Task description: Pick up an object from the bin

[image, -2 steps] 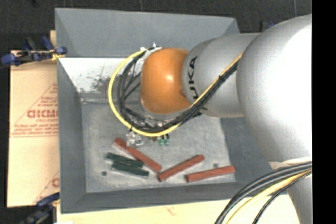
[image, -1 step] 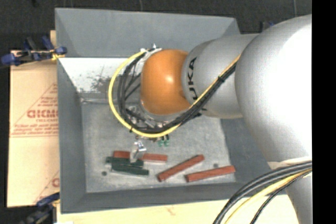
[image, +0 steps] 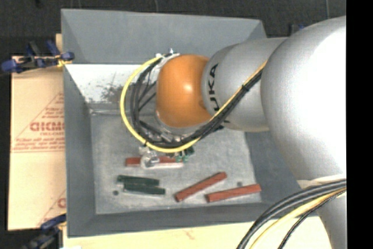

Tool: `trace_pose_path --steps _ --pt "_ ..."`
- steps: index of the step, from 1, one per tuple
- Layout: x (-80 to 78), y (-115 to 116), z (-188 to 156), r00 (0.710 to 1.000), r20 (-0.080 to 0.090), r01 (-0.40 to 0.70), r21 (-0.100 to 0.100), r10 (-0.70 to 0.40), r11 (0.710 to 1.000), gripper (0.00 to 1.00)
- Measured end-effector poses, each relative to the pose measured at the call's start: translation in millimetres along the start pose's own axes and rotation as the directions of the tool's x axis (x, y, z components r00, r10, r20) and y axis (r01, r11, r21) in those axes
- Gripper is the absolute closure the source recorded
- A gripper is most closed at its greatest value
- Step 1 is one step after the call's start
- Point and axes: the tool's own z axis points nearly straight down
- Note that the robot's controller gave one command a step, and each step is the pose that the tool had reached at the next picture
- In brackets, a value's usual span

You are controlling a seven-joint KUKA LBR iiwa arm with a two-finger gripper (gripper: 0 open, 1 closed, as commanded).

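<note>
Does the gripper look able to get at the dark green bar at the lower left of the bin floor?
Probably yes. The dark green bar lies flat and uncovered, apart from the red-brown bar to its right, and the gripper is close beside it.

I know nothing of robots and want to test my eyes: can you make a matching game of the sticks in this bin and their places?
1 dark green stick
2 tilted red-brown stick
3 short red-brown piece

A partly covered by the hand
B leftmost in the picture's lowest row
C middle of that row

Pairs: 1-B, 2-C, 3-A
</note>
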Motion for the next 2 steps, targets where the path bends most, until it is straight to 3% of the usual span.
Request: trace_pose_path --steps 2 --pt "-6.4 -3.6 2.0 0.999 -0.002 0.054 -0.002 -0.054 0.999 1.0"
